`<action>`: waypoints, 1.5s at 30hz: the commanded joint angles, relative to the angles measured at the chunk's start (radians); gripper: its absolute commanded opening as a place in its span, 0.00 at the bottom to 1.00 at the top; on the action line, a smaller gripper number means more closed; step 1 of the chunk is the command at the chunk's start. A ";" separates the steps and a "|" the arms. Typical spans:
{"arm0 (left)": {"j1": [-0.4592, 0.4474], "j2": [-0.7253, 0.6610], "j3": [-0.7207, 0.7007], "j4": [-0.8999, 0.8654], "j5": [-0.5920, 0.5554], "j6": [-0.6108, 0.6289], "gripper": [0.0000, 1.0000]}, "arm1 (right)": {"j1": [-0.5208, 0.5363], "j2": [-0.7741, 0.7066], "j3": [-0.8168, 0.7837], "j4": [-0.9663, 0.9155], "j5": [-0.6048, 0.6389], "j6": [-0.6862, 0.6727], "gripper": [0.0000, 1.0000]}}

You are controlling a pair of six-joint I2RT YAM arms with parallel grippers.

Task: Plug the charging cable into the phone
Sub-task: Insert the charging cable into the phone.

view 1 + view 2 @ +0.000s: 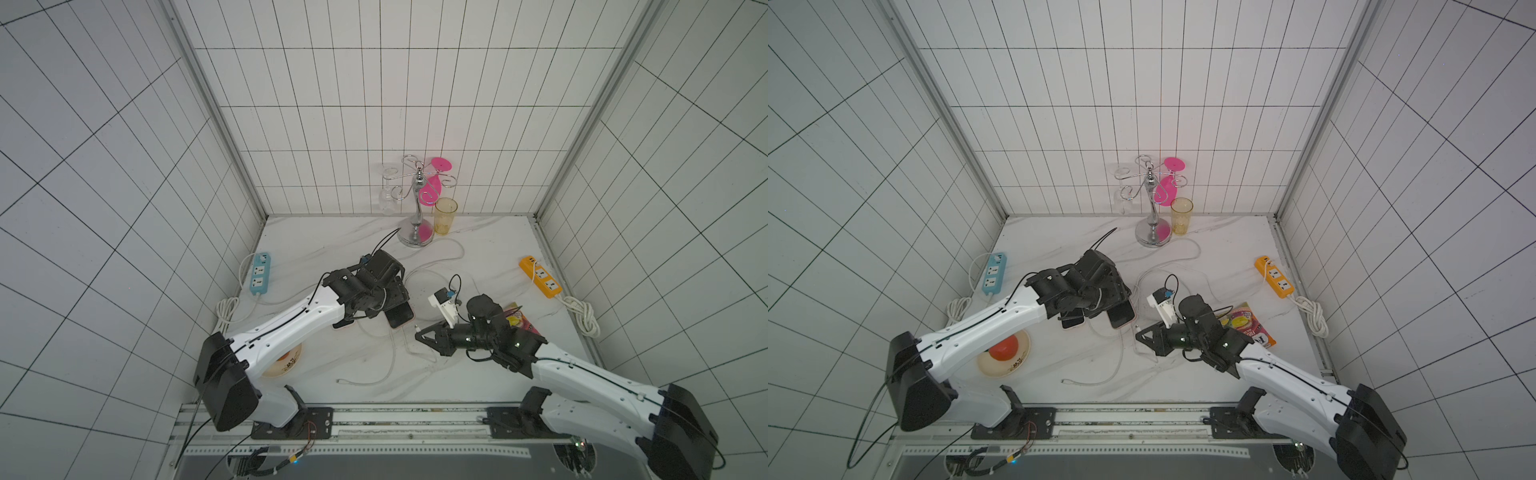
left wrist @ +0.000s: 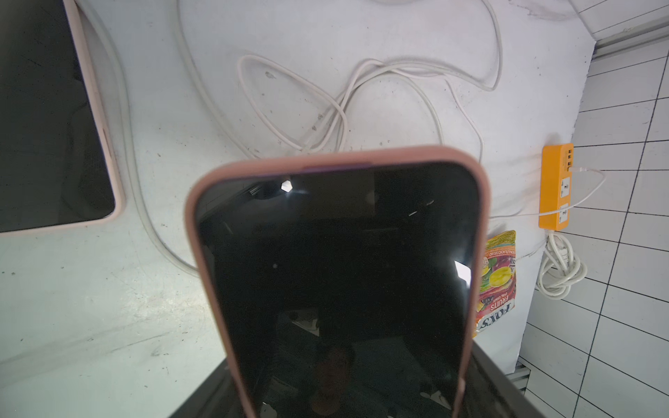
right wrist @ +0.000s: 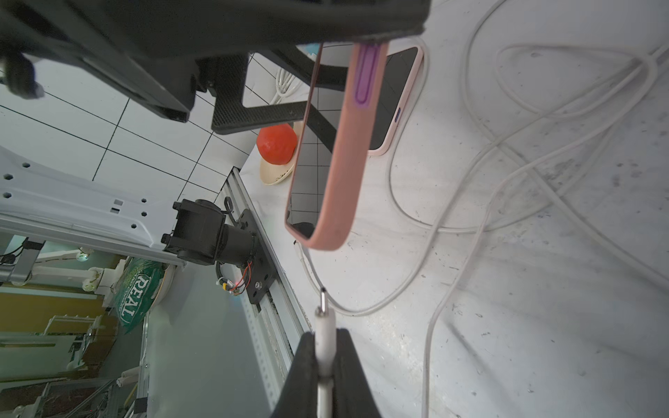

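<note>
Centre frame, phone (image 1: 401,318): black screen, pink case, clamped in left gripper (image 1: 392,302).
Right gripper (image 3: 323,336): closed on white cable plug (image 3: 323,322).
Clearance: plug near phone edge, apart.

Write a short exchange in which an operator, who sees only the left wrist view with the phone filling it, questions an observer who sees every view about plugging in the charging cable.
Operator: All I see is the phone and loose cable behind it. What is the other arm doing?
Observer: The right hand is shut on the white plug, with the metal tip sticking out past the fingers.
Operator: Is that tip in the port?
Observer: No. In the right wrist view the tip points roughly at the phone's free end, but a clear gap separates them.
</note>
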 commanded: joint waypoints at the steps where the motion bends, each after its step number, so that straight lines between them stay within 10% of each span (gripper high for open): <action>1: -0.007 -0.003 0.044 0.057 0.004 -0.012 0.00 | 0.016 0.030 0.043 0.036 0.003 0.019 0.00; 45: -0.049 -0.022 -0.028 0.101 0.017 -0.053 0.00 | -0.018 0.053 0.039 0.144 0.094 0.138 0.00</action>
